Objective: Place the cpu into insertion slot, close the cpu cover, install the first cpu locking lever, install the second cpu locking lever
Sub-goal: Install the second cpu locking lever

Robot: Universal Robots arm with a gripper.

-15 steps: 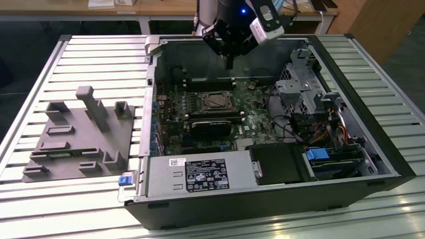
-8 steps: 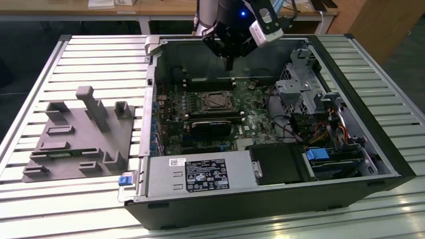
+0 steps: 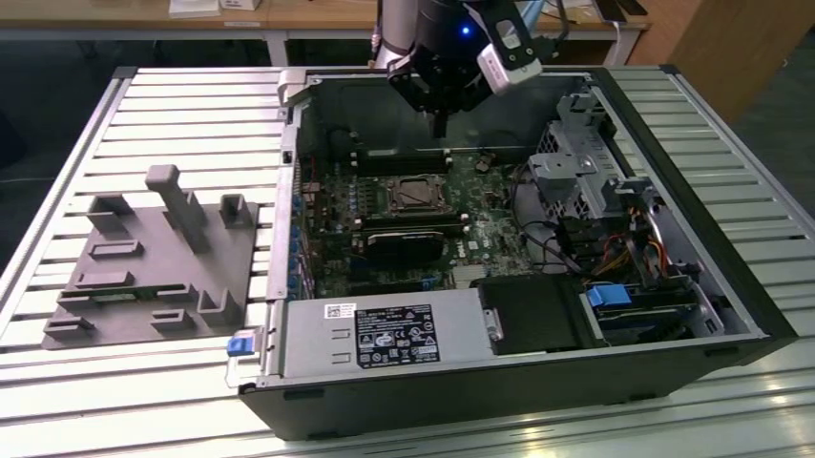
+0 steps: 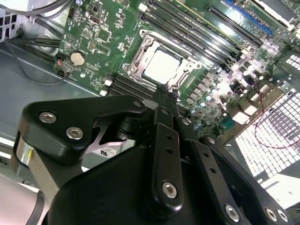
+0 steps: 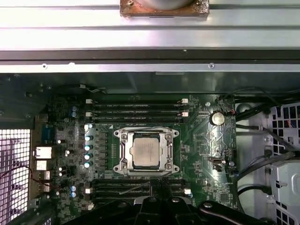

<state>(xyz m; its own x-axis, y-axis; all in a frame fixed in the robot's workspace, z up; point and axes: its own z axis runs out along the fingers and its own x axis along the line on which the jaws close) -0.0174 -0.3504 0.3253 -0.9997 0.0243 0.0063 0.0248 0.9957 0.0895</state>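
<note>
I see the open computer case lying on the slatted surface, filling the centre and right of the exterior view. On its motherboard, mid-frame in both wrist views, the cpu sits in the insertion slot, with the cpu cover down around it. The end effector hangs empty above the case at top centre, fingers pressed together. The exterior view also shows a grey fixture at left; there the socket's detail is too small to make out.
</note>
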